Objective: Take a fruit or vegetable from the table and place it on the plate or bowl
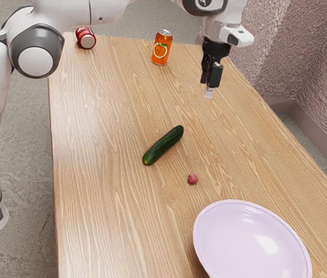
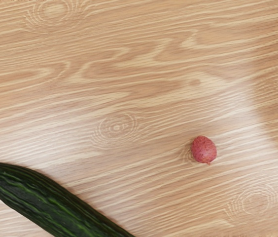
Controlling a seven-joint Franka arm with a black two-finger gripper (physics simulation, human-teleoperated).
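Observation:
A dark green cucumber (image 1: 163,145) lies at a slant near the middle of the wooden table (image 1: 105,191). A small red fruit (image 1: 193,179) sits between it and the pale pink plate (image 1: 250,240) at the near right corner. My gripper (image 1: 209,87) hangs high above the table toward the far side, well away from both, open and holding nothing. In the wrist view the small red fruit (image 2: 203,149) and one end of the cucumber (image 2: 45,202) lie far below my hand on the wood.
An orange soda can (image 1: 162,47) stands upright at the far edge, close to the gripper on the exterior view's left. A red can (image 1: 86,37) lies on its side at the far left corner. A textured wall (image 1: 320,52) runs along the right.

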